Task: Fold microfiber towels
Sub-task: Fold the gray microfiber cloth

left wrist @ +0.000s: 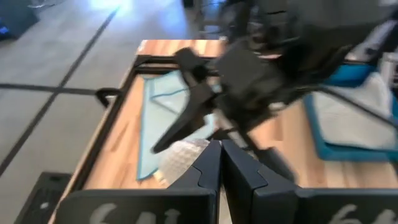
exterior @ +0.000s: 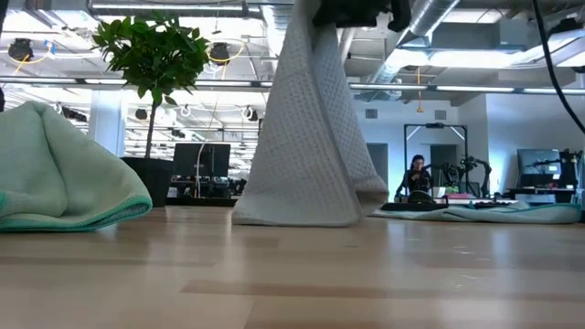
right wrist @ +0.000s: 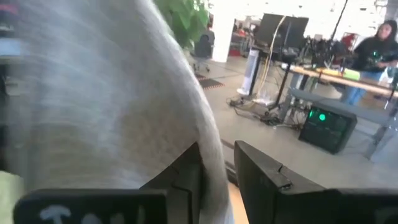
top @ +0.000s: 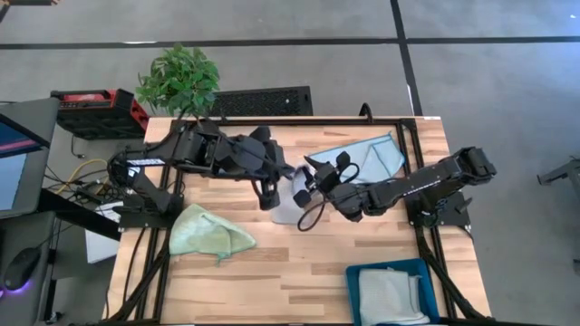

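Right claw [right wrist: 217, 180] is part open around the grey towel [exterior: 306, 128]; left claw [left wrist: 221, 165] is closed on it. The wooden bench [exterior: 292, 274] fronts an open workshop. The towel hangs creased, hem touching the bench.

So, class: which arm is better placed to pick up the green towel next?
Left, probably: the green towel lies on that arm's side, near the left gripper; the right gripper is farther, beyond the grey towel.

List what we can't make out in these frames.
- Grey towel: its top grip point is cut off by the low view's upper edge.
- Right gripper: right wrist view, cloth blurred.
- Bin contents: high view, cut by the bottom edge.
- Left wrist view: right arm blurred.
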### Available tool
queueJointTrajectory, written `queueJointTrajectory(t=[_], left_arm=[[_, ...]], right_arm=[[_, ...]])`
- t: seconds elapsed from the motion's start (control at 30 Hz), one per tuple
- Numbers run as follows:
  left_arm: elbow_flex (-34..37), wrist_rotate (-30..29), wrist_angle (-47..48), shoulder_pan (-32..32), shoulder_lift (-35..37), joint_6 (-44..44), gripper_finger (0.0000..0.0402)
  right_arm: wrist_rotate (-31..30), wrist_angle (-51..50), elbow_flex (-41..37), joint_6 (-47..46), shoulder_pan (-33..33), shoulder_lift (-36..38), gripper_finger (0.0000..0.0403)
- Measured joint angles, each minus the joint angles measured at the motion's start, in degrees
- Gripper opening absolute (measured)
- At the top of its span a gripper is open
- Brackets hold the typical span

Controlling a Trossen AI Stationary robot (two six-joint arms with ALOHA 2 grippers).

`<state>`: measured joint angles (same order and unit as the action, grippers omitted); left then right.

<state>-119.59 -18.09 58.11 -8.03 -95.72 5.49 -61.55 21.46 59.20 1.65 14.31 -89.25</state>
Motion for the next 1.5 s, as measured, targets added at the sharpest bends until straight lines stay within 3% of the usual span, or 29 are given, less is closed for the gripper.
queueJointTrajectory(t=[0.33,1.0,1.5], left_arm=[[0.0,0.9,-1.9,-2.6,0.0,-2.2,0.0000],[-9.1,-2.2,0.0,-4.4,0.1,-7.2,0.0000],[-9.1,-6.9,1.3,-4.4,0.0,-8.0,0.0000]], right_arm=[[0.2,-7.5,0.0,-5.4,-1.2,0.0,0.0111],[0.2,-30.3,0.0,-25.9,-2.4,0.0,0.0111],[6.2,-40.8,0.0,-33.7,-2.5,0.0,0.0111]])
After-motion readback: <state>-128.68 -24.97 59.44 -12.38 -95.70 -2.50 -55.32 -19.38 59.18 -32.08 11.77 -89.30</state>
